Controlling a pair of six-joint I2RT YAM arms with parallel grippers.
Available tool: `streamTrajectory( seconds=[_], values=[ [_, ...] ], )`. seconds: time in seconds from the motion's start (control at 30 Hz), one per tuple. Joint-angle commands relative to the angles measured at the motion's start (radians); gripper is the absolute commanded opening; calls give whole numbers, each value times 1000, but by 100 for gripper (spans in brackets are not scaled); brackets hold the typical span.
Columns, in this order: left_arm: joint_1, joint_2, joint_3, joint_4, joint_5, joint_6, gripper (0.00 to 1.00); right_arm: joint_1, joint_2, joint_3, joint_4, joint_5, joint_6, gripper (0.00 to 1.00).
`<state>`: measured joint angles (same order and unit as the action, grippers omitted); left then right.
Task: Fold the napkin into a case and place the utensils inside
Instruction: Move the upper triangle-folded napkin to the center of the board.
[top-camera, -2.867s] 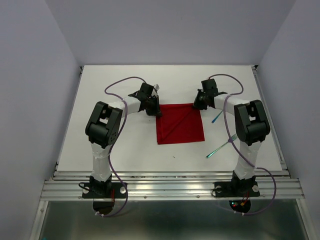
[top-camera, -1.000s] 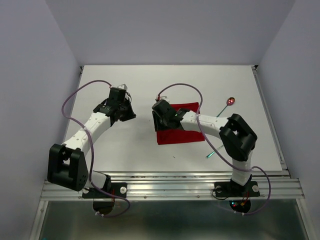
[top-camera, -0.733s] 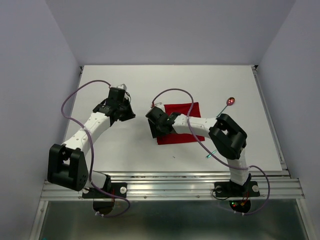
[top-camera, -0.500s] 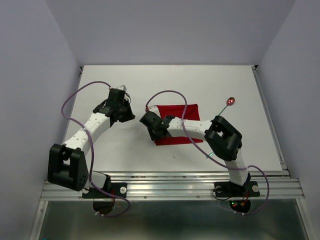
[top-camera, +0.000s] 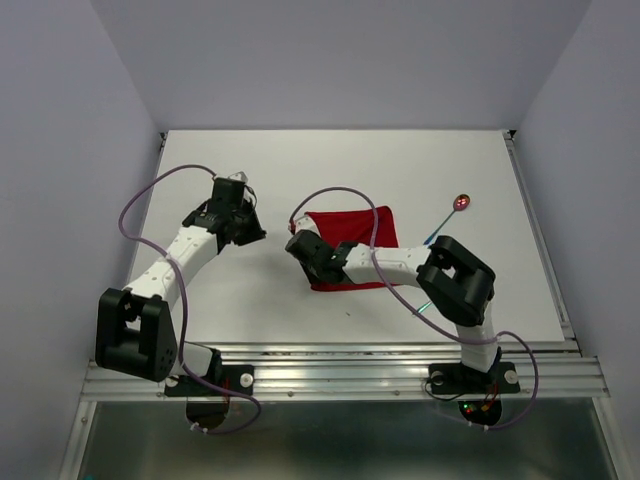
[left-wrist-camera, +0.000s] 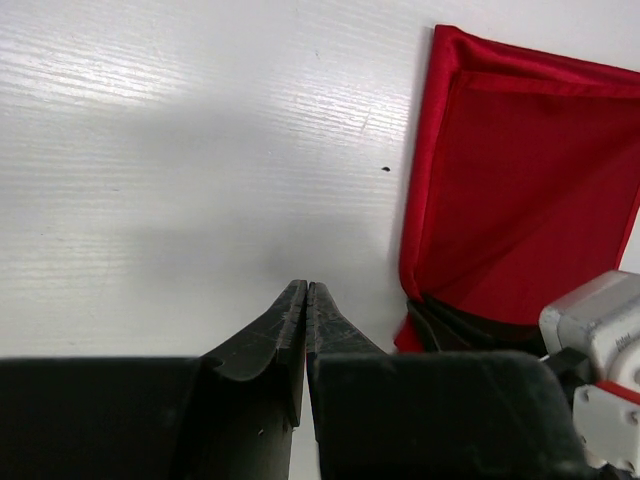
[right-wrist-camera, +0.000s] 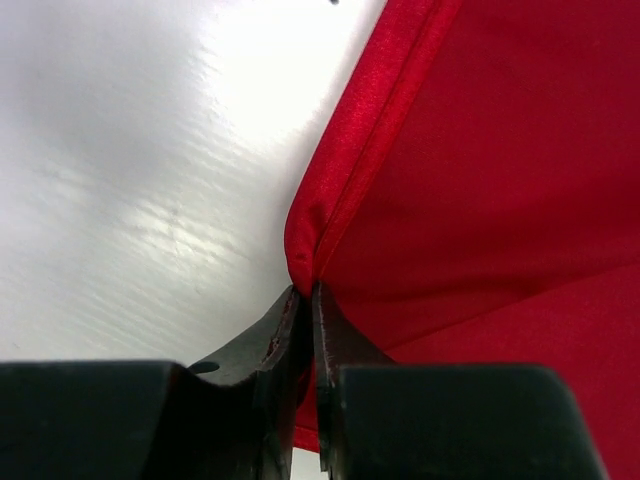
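Note:
The red napkin (top-camera: 352, 232) lies flat in the middle of the white table, with a fold running along its left side. My right gripper (top-camera: 304, 246) is at that left edge, shut and pushing against the folded hem (right-wrist-camera: 305, 262). My left gripper (top-camera: 247, 226) hangs shut and empty a little way left of the napkin (left-wrist-camera: 520, 180), above bare table. The spoon (top-camera: 460, 202), with its red-pink bowl, lies to the right of the cloth. Only the teal end of the fork (top-camera: 421, 309) shows from under the right arm. In the left wrist view the right gripper's fingers (left-wrist-camera: 450, 322) press against the cloth's left edge.
The white table (top-camera: 250, 300) has a metal rail along its near edge (top-camera: 340, 352). Pale walls close in the left, right and back. Purple cables loop over both arms, one (top-camera: 335, 192) arching above the napkin.
The right gripper slid left across the napkin to its left edge and pressed against the hem there. The left arm has risen and moved left.

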<state>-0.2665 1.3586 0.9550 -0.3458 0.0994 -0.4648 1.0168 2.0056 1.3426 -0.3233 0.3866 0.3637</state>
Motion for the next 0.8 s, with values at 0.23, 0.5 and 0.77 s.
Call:
streamTrajectory(
  seconds=[0.23,0.5,0.77],
  values=[
    [3,-7,-35,62,74,-24,17,8,-312,-384,159,-65,-242,31],
    [-68,33,-33,128,141,-80,55,8,-406,-399,150,-36,-165,63],
    [-112,106,-39,183,148,-166,74,-18,-340,-255,46,9,7,59]
  ],
)
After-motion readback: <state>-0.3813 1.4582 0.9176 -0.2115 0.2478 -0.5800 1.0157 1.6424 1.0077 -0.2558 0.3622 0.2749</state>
